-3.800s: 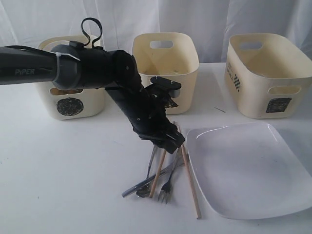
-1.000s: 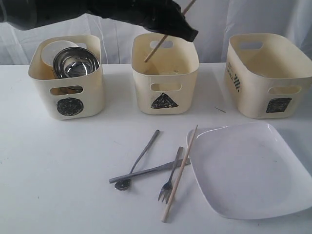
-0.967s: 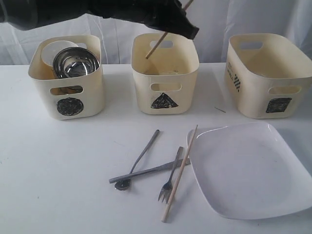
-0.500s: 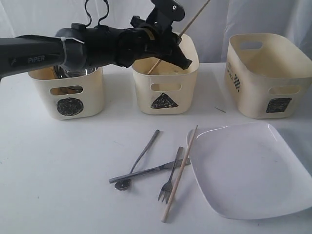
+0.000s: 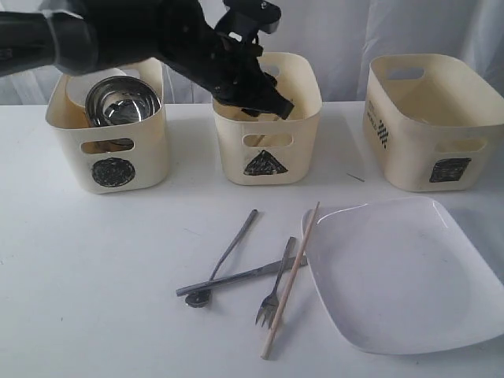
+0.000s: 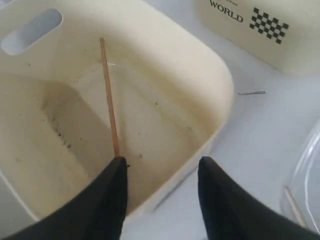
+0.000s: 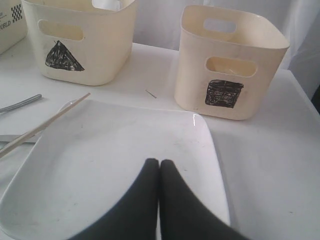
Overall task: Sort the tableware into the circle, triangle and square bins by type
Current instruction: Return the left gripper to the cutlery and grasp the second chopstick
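My left gripper (image 6: 162, 161) hangs spread wide over the triangle bin (image 6: 220, 87), a chopstick (image 6: 109, 100) lying free inside it, and my right gripper (image 7: 159, 163) sits clenched above the plate (image 7: 95, 150).

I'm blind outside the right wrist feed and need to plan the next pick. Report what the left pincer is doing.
Observer: The left pincer hangs over the triangle bin, jaws apart. One chopstick rests slanted inside the bin.
Operator: Tell me what the circle bin holds.
Observer: The circle bin holds a shiny steel bowl, with something white behind it.
Operator: List the cutlery left on the table.
Observer: In the exterior view, a spoon, a knife and a fork lie left of the plate. The fork is outside your frame.
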`<state>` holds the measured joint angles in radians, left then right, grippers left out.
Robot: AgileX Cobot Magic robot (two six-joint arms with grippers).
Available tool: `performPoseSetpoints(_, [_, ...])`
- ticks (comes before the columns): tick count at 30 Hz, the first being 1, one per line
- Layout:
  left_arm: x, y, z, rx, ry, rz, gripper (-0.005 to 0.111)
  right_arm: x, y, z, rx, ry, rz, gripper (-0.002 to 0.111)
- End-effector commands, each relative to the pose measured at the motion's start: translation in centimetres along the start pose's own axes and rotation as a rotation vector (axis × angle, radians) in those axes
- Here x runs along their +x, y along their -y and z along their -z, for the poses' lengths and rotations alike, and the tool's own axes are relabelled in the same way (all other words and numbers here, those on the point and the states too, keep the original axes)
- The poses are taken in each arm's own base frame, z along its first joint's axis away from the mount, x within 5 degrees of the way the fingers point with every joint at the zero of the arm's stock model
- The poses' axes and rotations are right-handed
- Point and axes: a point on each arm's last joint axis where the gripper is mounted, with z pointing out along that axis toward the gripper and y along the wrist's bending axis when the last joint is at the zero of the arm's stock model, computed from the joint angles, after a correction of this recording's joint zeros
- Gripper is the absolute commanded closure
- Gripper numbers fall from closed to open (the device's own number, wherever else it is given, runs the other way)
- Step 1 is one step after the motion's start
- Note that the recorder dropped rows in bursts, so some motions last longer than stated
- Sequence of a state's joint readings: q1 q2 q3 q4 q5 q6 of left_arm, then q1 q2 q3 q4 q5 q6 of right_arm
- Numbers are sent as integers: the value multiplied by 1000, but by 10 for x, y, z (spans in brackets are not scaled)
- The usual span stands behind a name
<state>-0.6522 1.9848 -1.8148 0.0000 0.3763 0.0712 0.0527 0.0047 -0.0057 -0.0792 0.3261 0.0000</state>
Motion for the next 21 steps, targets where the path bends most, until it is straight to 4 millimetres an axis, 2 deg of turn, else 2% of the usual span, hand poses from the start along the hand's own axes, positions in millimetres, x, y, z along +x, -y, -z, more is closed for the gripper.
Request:
performPoseSetpoints(1, [-3, 14, 41, 82, -132, 5, 57, 1, 0, 0, 2, 9, -1, 108])
performPoseSetpoints(5, [10, 43, 50, 162, -227, -18, 57, 1, 0, 0, 2, 9, -1, 108])
performPoseSetpoints(11, [47, 98, 41, 275, -387, -67, 57, 1, 0, 0, 2, 9, -1, 108])
performPoseSetpoints(15, [62, 128, 38, 326, -422, -106, 57, 1, 0, 0, 2, 9, -1, 108])
performPoseSetpoints(17, [69, 139, 37, 337, -428, -117, 57, 1, 0, 0, 2, 9, -1, 108])
performPoseSetpoints(21, [82, 141, 30, 328, -446, -94, 57, 1, 0, 0, 2, 9, -1, 108])
